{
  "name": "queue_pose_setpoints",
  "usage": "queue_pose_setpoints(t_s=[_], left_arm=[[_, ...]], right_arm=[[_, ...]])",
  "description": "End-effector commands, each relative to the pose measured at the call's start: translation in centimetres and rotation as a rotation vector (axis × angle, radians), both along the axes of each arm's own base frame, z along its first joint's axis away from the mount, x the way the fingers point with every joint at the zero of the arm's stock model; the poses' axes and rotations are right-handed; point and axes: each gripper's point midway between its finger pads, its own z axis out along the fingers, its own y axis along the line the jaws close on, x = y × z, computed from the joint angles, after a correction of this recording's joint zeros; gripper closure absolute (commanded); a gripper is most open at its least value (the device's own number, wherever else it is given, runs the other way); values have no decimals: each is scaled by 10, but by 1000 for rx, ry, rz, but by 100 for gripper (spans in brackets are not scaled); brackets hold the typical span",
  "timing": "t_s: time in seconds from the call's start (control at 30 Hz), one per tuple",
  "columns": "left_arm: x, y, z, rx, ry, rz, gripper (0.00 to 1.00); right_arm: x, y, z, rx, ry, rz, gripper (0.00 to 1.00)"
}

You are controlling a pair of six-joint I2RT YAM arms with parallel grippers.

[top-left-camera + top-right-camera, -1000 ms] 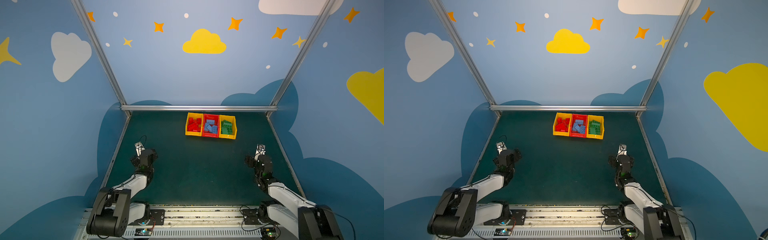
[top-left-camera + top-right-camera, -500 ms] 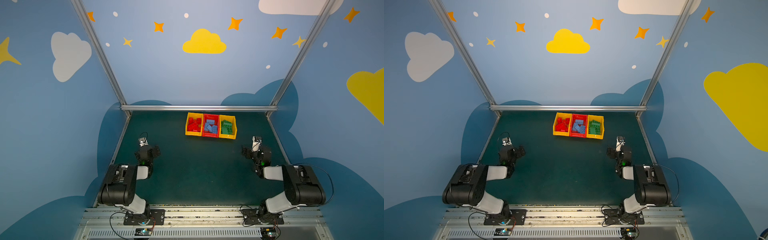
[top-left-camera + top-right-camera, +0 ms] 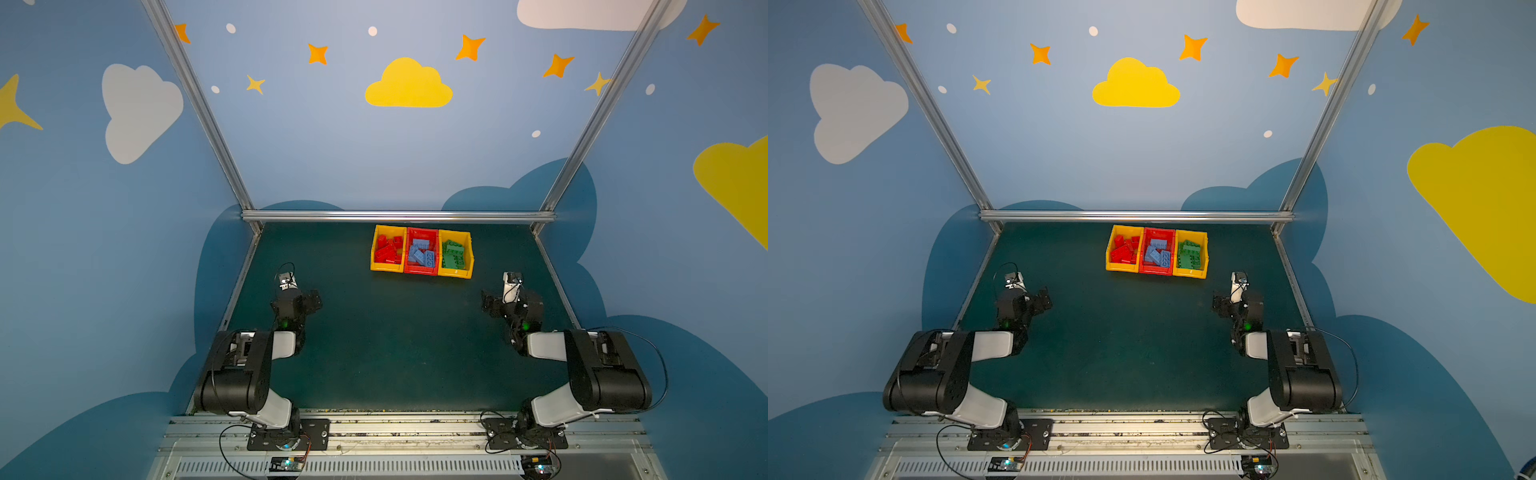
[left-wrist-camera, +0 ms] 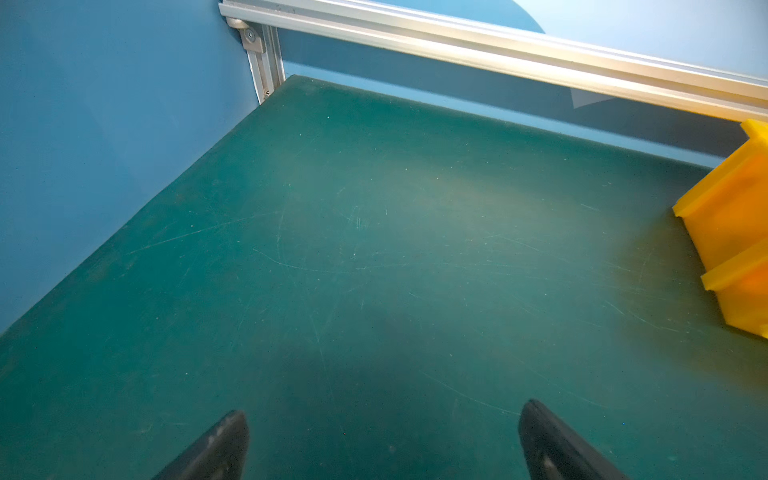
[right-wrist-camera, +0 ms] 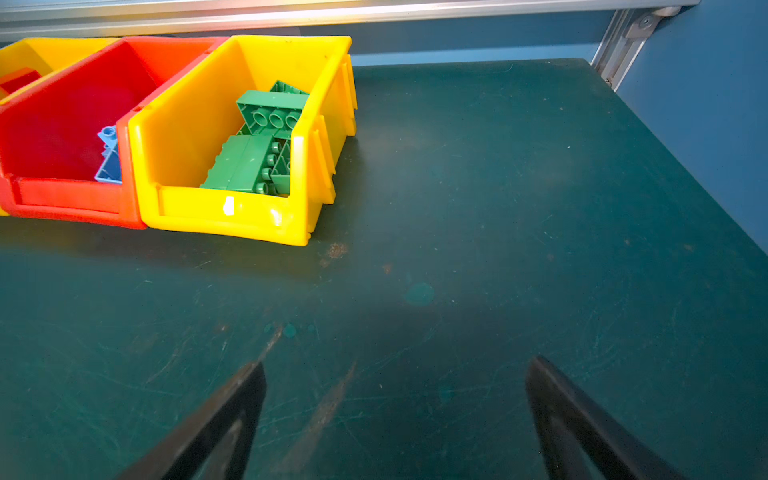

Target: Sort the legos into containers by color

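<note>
Three joined containers stand at the back of the green table in both top views. The left yellow bin [image 3: 375,249] holds red legos [image 3: 388,251]. Blue legos [image 3: 422,255] fill the red bin [image 3: 422,231], and green legos [image 3: 453,255] lie in the right yellow bin [image 3: 469,253]. In the right wrist view the green legos [image 5: 257,145] and a blue lego [image 5: 109,158] show inside their bins. My left gripper [image 4: 384,411] is open over bare mat at the table's left. The right gripper [image 5: 398,363] is open and empty over the mat, in front of the bins and to their right.
Aluminium frame rails [image 3: 399,216] run along the table's back and sides, with blue painted walls behind them. Both arm bases sit on the front rail [image 3: 399,428]. The mat [image 3: 399,332] between the arms carries no loose bricks.
Both arms have moved out of a folded-back pose, their elbows now farther forward. The grippers stay open and empty, a little nearer the back.
</note>
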Motion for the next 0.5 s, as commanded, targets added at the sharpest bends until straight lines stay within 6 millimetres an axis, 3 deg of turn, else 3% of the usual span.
queue_pose_setpoints(t_s=[0.0, 0.47], left_arm=[[1, -2, 5, 7, -4, -16, 0], [1, -2, 5, 7, -4, -16, 0]], right_arm=[[4, 1, 10, 0, -25, 11, 5], [4, 2, 9, -4, -18, 19, 5]])
